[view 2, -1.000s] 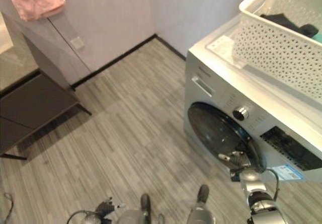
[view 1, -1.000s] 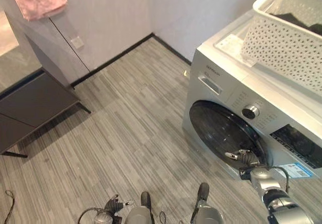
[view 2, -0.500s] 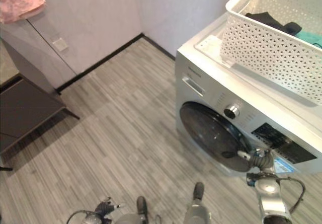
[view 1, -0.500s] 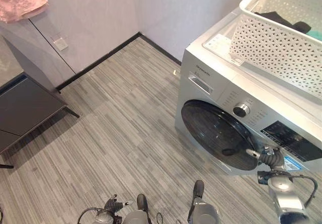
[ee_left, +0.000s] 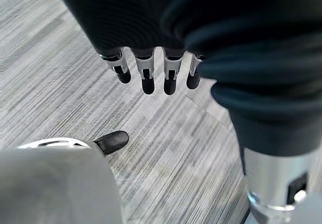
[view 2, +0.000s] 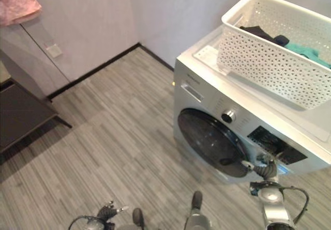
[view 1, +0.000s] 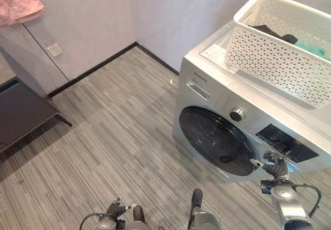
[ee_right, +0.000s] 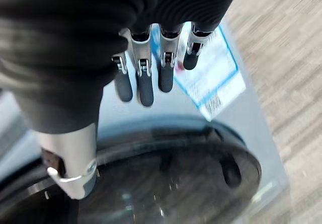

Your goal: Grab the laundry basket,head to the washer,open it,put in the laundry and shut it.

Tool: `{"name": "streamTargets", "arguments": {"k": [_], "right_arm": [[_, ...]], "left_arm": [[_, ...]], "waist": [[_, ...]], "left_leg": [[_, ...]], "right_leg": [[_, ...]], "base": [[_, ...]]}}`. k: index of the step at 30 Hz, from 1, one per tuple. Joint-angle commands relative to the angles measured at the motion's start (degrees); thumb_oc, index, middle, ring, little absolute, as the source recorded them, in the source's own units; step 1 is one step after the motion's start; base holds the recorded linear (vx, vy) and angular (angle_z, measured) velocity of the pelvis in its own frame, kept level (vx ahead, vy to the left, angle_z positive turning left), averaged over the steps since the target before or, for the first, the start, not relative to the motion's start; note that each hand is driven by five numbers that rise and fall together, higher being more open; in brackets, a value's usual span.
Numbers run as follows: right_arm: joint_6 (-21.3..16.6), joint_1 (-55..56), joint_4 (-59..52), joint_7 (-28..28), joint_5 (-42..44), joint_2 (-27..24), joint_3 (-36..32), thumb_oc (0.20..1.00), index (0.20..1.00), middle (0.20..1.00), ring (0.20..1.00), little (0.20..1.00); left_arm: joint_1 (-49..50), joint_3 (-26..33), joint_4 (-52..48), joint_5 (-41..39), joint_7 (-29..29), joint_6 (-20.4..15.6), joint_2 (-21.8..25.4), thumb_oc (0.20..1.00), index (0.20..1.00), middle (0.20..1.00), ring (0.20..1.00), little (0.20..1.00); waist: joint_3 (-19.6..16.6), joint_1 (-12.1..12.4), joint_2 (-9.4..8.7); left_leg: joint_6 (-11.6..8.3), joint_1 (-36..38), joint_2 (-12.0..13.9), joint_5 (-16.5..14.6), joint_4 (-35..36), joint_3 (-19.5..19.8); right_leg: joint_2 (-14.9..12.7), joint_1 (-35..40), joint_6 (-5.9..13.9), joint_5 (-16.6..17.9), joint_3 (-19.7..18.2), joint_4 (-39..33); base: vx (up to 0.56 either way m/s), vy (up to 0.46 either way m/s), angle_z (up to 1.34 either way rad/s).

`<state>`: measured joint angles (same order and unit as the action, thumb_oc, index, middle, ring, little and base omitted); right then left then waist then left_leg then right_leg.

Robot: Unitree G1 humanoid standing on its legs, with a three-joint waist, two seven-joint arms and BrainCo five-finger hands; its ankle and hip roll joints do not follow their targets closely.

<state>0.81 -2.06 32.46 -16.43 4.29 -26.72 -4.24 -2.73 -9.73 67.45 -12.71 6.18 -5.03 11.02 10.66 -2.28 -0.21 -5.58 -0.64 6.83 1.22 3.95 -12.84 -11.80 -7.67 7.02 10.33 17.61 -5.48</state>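
Note:
A silver front-loading washer (view 1: 204, 80) stands at the right, its round dark door (view 1: 217, 139) shut. On its top sits the white perforated laundry basket (view 1: 282, 49), with dark and teal laundry (view 1: 305, 46) inside. My right hand (view 1: 271, 167) is at the door's lower right rim, close to the washer's front. The right wrist view has its fingers (ee_right: 146, 83) straight and holding nothing, over a blue-edged sticker (ee_right: 214, 78) beside the door glass (ee_right: 166, 178). Low at my side hangs my left hand (view 1: 118, 209), whose fingers (ee_left: 148, 75) are relaxed above the floor.
A dark low cabinet (view 1: 20, 119) stands at the far left, and a pink cloth (view 1: 18, 2) hangs above it. The wall with a socket (view 1: 53, 49) runs behind. Grey plank floor (view 1: 119, 126) lies open in front of the washer.
The camera has shifted, so the washer and basket show more fully. My right hand has slid from over the door's lower edge to just right of its rim. The door stays shut.

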Motion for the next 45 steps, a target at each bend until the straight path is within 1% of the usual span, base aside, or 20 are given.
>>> {"name": "streamTargets", "arguments": {"k": [1, 8, 12, 20, 21, 29, 30, 32, 33, 34, 35, 36, 37, 38, 39, 40, 41, 42, 44, 45], "right_arm": [[-5.8, -9.1, -0.1, -2.0, 7.7, -1.0, -0.6, 1.000, 1.000, 1.000, 1.000, 1.000], [-6.9, -14.8, -0.2, -3.2, 9.2, -0.3, 2.9, 1.000, 1.000, 1.000, 1.000, 1.000], [-7.2, -17.6, 3.2, -3.1, 11.0, 4.8, 8.3, 1.000, 1.000, 1.000, 1.000, 1.000], [-5.8, -17.2, 11.5, 7.6, 16.8, 18.4, 27.6, 1.000, 1.000, 1.000, 1.000, 1.000], [-5.0, -17.3, 14.5, 9.9, 17.7, 21.5, 33.0, 1.000, 1.000, 1.000, 1.000, 1.000], [-4.3, -18.5, 21.8, 10.9, 20.0, 29.1, 42.2, 1.000, 1.000, 1.000, 1.000, 1.000], [-4.1, -18.6, 22.0, 10.1, 19.0, 29.4, 43.5, 1.000, 1.000, 1.000, 1.000, 1.000], [-3.8, -18.3, 22.3, 9.3, 17.9, 29.0, 42.9, 1.000, 1.000, 1.000, 1.000, 1.000], [-3.7, -17.8, 22.4, 9.1, 17.8, 28.8, 42.2, 1.000, 1.000, 1.000, 1.000, 1.000], [-4.0, -16.8, 21.8, 9.3, 17.7, 27.8, 40.3, 1.000, 1.000, 1.000, 1.000, 1.000], [-4.2, -16.0, 21.8, 9.3, 17.9, 27.4, 39.2, 1.000, 1.000, 1.000, 1.000, 1.000], [-4.2, -16.0, 21.8, 9.3, 17.8, 27.5, 39.4, 1.000, 1.000, 1.000, 1.000, 1.000], [-4.6, -14.4, 21.4, 9.8, 18.4, 26.5, 37.6, 1.000, 1.000, 1.000, 1.000, 1.000], [-4.7, -13.2, 20.5, 10.0, 18.2, 25.8, 36.9, 1.000, 1.000, 1.000, 1.000, 1.000], [-4.6, -12.0, 20.2, 10.3, 18.1, 25.2, 36.1, 1.000, 1.000, 1.000, 1.000, 1.000], [-4.5, -11.9, 20.1, 10.4, 18.1, 25.1, 36.2, 1.000, 1.000, 1.000, 1.000, 1.000], [-4.3, -10.5, 20.4, 10.8, 18.4, 24.0, 34.3, 1.000, 1.000, 1.000, 1.000, 1.000], [-3.6, -9.9, 21.7, 11.3, 17.9, 23.4, 33.0, 1.000, 1.000, 1.000, 1.000, 1.000], [-1.4, -8.5, 23.0, 14.3, 16.4, 21.2, 29.3, 1.000, 1.000, 1.000, 1.000, 1.000], [-0.4, -7.6, 23.3, 15.9, 15.5, 20.1, 28.8, 1.000, 1.000, 1.000, 1.000, 1.000]], "left_arm": [[-3.1, 1.2, -3.5, -8.5, 1.8, -3.3, 0.6, 1.000, 1.000, 1.000, 1.000, 1.000], [-1.5, 2.4, -10.8, -16.7, 1.6, -5.5, 0.3, 1.000, 1.000, 1.000, 1.000, 1.000], [-2.3, 2.2, -14.0, -21.3, 2.7, -6.3, -0.6, 1.000, 1.000, 1.000, 1.000, 1.000], [-4.5, -2.3, -8.1, -14.4, 4.2, -5.2, -1.2, 1.000, 1.000, 1.000, 1.000, 1.000], [-4.4, -3.9, -7.6, -12.5, 5.1, -5.6, -1.1, 1.000, 1.000, 1.000, 1.000, 1.000], [-5.7, -6.6, -7.3, -5.0, 13.1, -5.7, 1.1, 1.000, 1.000, 1.000, 1.000, 1.000], [-5.8, -6.9, -11.4, 2.5, 18.6, -4.4, 4.1, 1.000, 1.000, 1.000, 1.000, 1.000], [-3.6, -6.5, -22.9, 10.5, 22.1, -3.1, 9.7, 1.000, 1.000, 1.000, 1.000, 1.000], [-0.9, -4.4, -32.5, 16.3, 24.3, -1.9, 15.2, 1.000, 1.000, 1.000, 1.000, 1.000], [2.0, 1.4, -45.7, 29.8, 28.2, -0.6, 24.7, 1.000, 1.000, 1.000, 1.000, 1.000], [3.1, 5.0, -51.3, 37.0, 30.4, 0.6, 28.8, 1.000, 1.000, 1.000, 1.000, 1.000], [3.8, 5.5, -52.0, 37.2, 30.1, 0.9, 28.8, 1.000, 1.000, 1.000, 1.000, 1.000], [3.4, 12.0, -59.6, 48.0, 35.0, 3.3, 33.8, 1.000, 1.000, 1.000, 1.000, 1.000], [2.8, 15.9, -66.2, 48.5, 35.1, 2.9, 33.6, 1.000, 1.000, 1.000, 1.000, 1.000], [2.4, 18.0, -71.3, 46.0, 32.7, 0.4, 31.7, 1.000, 1.000, 1.000, 1.000, 1.000], [2.9, 18.5, -72.1, 45.9, 32.2, 0.6, 31.5, 1.000, 1.000, 1.000, 1.000, 1.000], [0.7, 17.1, -77.6, 34.4, 26.2, -5.2, 27.6, 1.000, 1.000, 1.000, 1.000, 1.000], [-0.7, 16.0, -79.8, 25.9, 20.7, -7.0, 26.6, 1.000, 1.000, 1.000, 1.000, 1.000], [-4.3, 7.6, -82.0, -8.0, -3.1, -9.2, 31.2, 1.000, 1.000, 1.000, 1.000, 1.000], [-6.3, 2.4, -84.1, -23.5, -13.7, -6.2, 37.7, 1.000, 1.000, 1.000, 1.000, 1.000]], "waist": [[6.2, 1.2, 1.23], [8.8, 1.5, 3.91], [10.0, 1.6, 4.85], [9.0, 3.0, 3.89], [8.4, 3.9, 3.52], [6.2, 6.2, 2.51], [5.2, 6.9, 2.26], [4.4, 7.5, 2.36], [3.9, 8.0, 2.38], [3.0, 9.0, 1.82], [2.3, 9.4, 1.67], [2.3, 9.3, 1.54], [1.3, 10.0, 1.18], [0.8, 10.0, 0.97], [0.4, 9.7, 0.79], [0.3, 9.5, 0.92], [-0.1, 9.1, 0.84], [-0.5, 8.8, 1.03], [-1.5, 7.6, 1.99], [-2.1, 7.0, 2.46]], "left_leg": [[2.32, -3.7, -1.0, -9.0, -9.2, 1.9], [2.65, -8.3, -2.2, -8.9, -11.3, 2.2], [2.92, -9.8, -3.0, -8.6, -11.6, 2.5], [3.11, -8.1, -3.5, -8.5, -11.3, 3.2], [3.04, -7.3, -3.4, -8.4, -11.1, 3.5], [2.75, -4.5, -2.6, -8.3, -9.8, 4.8], [2.67, -2.8, -2.1, -8.5, -9.3, 5.2], [2.68, -1.4, -1.5, -8.8, -8.9, 5.4], [2.60, -0.4, -1.3, -9.0, -8.5, 5.7], [2.61, 0.3, -1.2, -8.3, -7.9, 5.4], [2.40, 0.9, -1.0, -8.4, -7.4, 5.4], [2.38, 1.1, -1.0, -8.4, -7.3, 5.4], [2.02, 1.6, -0.7, -8.5, -6.6, 5.6], [1.92, 1.8, -0.6, -8.5, -6.3, 5.8], [1.85, 1.9, -0.6, -8.3, -6.2, 6.0], [1.83, 1.9, -0.5, -8.3, -6.1, 6.0], [1.77, 1.8, -0.6, -8.0, -6.1, 6.2], [1.78, 1.6, -0.6, -7.7, -5.9, 6.3], [1.75, 1.6, -0.8, -7.1, -5.4, 6.1], [1.74, 1.9, -0.8, -7.0, -5.2, 5.8]], "right_leg": [[-2.7, -2.6, 1.51, -5.6, -0.9, 3.1], [-3.9, -6.7, 1.11, -5.1, -2.9, 3.7], [-5.2, -7.6, 1.02, -4.7, -3.1, 3.9], [-6.6, -5.5, 1.02, -4.6, -1.6, 5.0], [-6.7, -4.4, 1.03, -4.8, -0.9, 5.2], [-6.2, -1.1, 1.03, -6.0, 1.4, 6.1], [-5.8, -0.1, 1.04, -7.1, 2.0, 7.4], [-5.5, 0.6, 1.23, -8.1, 2.3, 8.5], [-5.2, 1.4, 1.36, -8.6, 2.5, 8.8], [-5.3, 1.9, 1.11, -8.5, 3.5, 9.0], [-5.2, 2.5, 1.21, -8.9, 3.8, 9.1], [-5.1, 2.6, 1.21, -8.9, 3.8, 9.0], [-4.8, 3.4, 1.32, -9.3, 3.9, 8.9], [-4.6, 3.7, 1.30, -9.4, 4.0, 8.6], [-4.4, 4.0, 1.18, -9.4, 4.0, 8.3], [-4.4, 4.0, 1.17, -9.4, 4.1, 8.3], [-4.1, 4.3, 1.00, -9.3, 4.1, 7.8], [-3.9, 4.5, 0.90, -9.1, 4.1, 7.3], [-3.5, 4.7, 0.89, -8.6, 3.9, 6.3], [-3.5, 4.8, 1.06, -8.3, 4.0, 5.9]], "base": [[-0.09, -0.006, 0.12], [-0.05, 0.027, 0.00], [-0.04, 0.039, -0.08], [-0.01, 0.015, -0.01], [0.00, 0.000, 0.00], [0.03, -0.001, 0.18], [0.09, -0.013, 0.29], [0.11, -0.023, 0.36], [0.07, -0.044, 0.34], [0.08, -0.047, 0.20], [0.04, -0.037, 0.16], [0.09, -0.046, 0.12], [0.08, -0.049, 0.18], [0.09, -0.068, 0.16], [0.04, -0.036, 0.12], [0.02, -0.046, 0.08], [0.01, -0.035, 0.05], [0.02, -0.038, 0.07], [0.04, 0.001, 0.18], [0.13, 0.013, 0.12]]}}
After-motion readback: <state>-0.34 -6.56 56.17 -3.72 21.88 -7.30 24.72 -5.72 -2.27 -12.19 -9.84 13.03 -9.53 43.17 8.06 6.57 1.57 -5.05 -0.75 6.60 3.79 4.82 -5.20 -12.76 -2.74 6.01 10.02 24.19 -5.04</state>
